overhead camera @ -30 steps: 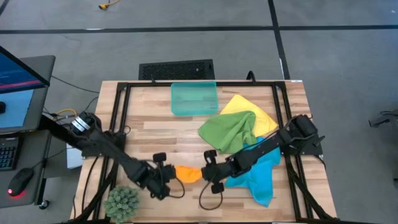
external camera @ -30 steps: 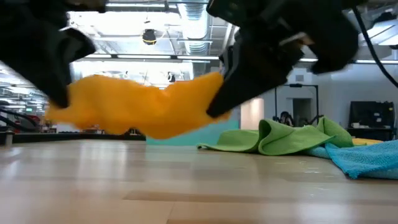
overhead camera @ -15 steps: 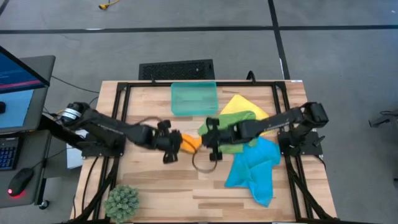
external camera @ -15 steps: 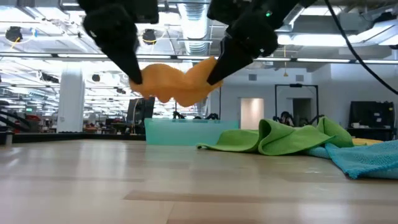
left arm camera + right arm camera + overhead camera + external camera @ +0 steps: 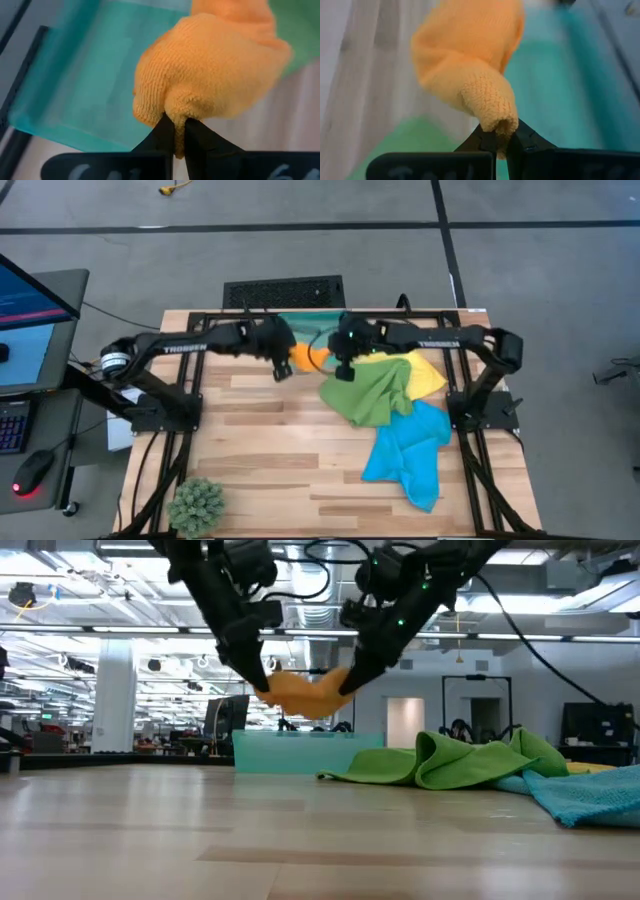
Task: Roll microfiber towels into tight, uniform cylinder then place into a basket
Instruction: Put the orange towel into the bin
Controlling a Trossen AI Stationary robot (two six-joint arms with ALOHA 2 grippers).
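Since a second ago we have carried the rolled orange towel (image 5: 302, 356) from the front of the table, near the plant ball (image 5: 196, 504), up to the far edge, and it now hangs above the basket (image 5: 300, 320). Our left gripper (image 5: 279, 363) pinches one end of the roll with its fingers (image 5: 165, 132) nearly closed on a fold of cloth; our right gripper (image 5: 342, 366) pinches the other end the same way, at three o'clock from the left one. In the low view the orange towel sags slightly between the two grippers, clear of the basket rim. The basket sits at twelve o'clock on the table (image 5: 260, 450), mostly hidden under both arms. At four o'clock from the grippers lies the green towel (image 5: 370, 392), crumpled over the yellow towel (image 5: 425, 372). At five o'clock from that, the blue towel (image 5: 408, 455) lies spread toward the front edge.
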